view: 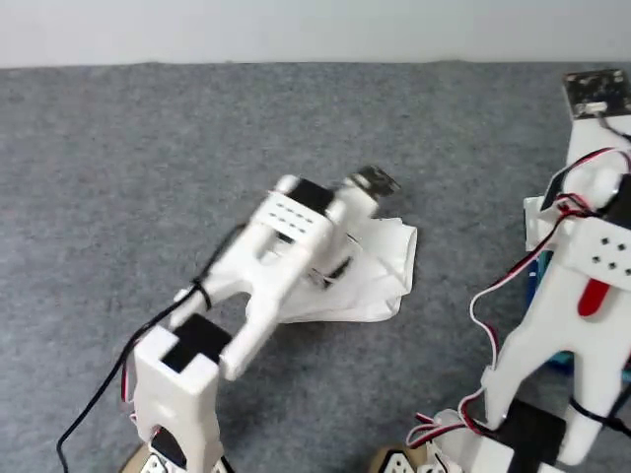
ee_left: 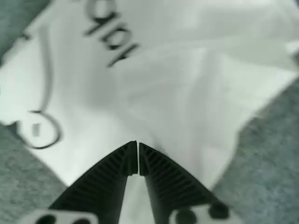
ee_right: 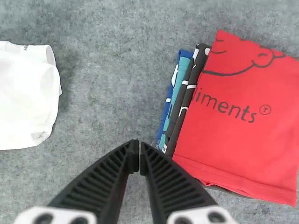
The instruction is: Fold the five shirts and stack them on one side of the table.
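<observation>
Last one I think: white shirt sits mid-table under my closed left gripper, right gripper also closed beside the stack, so next I gotta pinch an edge, fold, carry it over.

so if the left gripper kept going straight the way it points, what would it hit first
The white shirt: the left gripper, tips closed, aims right at its cloth. It may be touching it; depth is hard to judge.
</observation>
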Robot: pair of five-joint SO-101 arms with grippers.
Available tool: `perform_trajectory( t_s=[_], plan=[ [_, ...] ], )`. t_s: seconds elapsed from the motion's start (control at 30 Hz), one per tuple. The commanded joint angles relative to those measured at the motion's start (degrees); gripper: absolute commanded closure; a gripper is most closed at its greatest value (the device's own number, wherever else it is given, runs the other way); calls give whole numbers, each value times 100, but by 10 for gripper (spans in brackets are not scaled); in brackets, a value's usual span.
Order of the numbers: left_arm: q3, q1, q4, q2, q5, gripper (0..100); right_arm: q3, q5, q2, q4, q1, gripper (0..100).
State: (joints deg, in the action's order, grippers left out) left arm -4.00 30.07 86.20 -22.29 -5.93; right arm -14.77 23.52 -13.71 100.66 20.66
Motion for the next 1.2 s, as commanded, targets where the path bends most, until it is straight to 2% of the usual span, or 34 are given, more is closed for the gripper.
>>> perform_trajectory(
  t_s=[0.0,0.17,0.3,0.57,0.8,0.93,1.17],
  plan=[
    [-171,598,299,299,211,987,-35,35,-259,207,84,990],
    [-163,1213,396,633,369,987,-35,35,-259,207,92,990],
    [92,1345,360,501,352,987,-35,26,-259,207,92,990],
    [110,378,369,1037,334,987,-35,26,-268,207,92,990],
    [136,369,580,1644,202,987,-35,35,-268,207,75,990],
    [145,536,325,1275,211,987,-35,35,-268,207,75,990],
    [119,1363,-79,70,211,987,-35,35,-268,215,84,990]
  ],
)
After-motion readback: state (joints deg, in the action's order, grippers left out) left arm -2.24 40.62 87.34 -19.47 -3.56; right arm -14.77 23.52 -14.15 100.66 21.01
